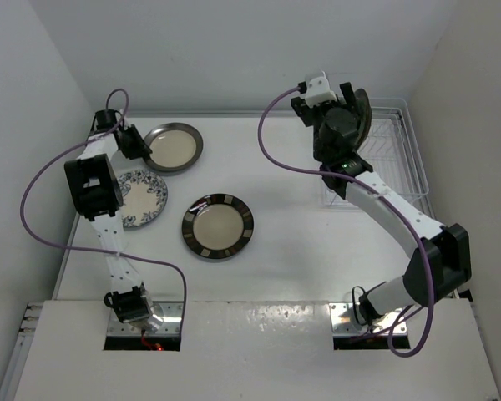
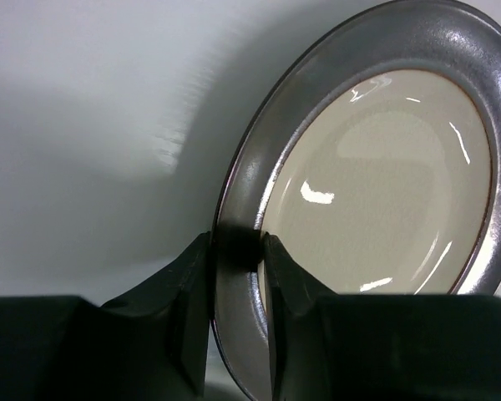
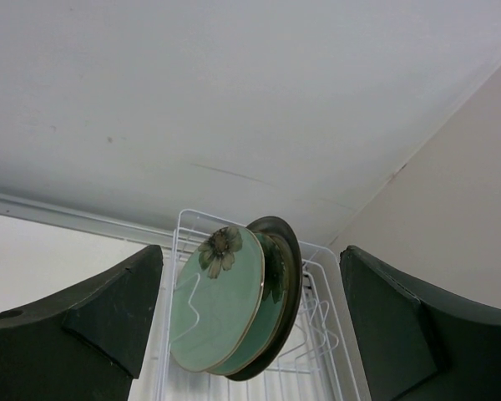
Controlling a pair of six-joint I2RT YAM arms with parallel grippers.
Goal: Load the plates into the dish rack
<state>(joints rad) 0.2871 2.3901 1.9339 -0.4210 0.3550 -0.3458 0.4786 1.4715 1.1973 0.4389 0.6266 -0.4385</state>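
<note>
A cream plate with a dark rim (image 2: 384, 184) lies at the back left of the table (image 1: 284, 251), and my left gripper (image 2: 238, 251) is shut on its left rim. From above, that gripper (image 1: 139, 144) sits at the plate's (image 1: 175, 148) left edge. The white-blue floral plate (image 1: 142, 198) and the brown-striped plate (image 1: 218, 226) lie flat nearby. In the white wire dish rack (image 3: 184, 224), two mint green flower plates (image 3: 217, 309) and a dark-rimmed plate (image 3: 290, 251) stand on edge. My right gripper (image 3: 250, 276) hangs open in front of them, holding nothing.
The dish rack (image 1: 401, 159) stands at the back right against the side wall. My right arm (image 1: 384, 209) stretches diagonally across the right half of the table. My left arm (image 1: 96, 188) runs along the left edge, partly over the floral plate.
</note>
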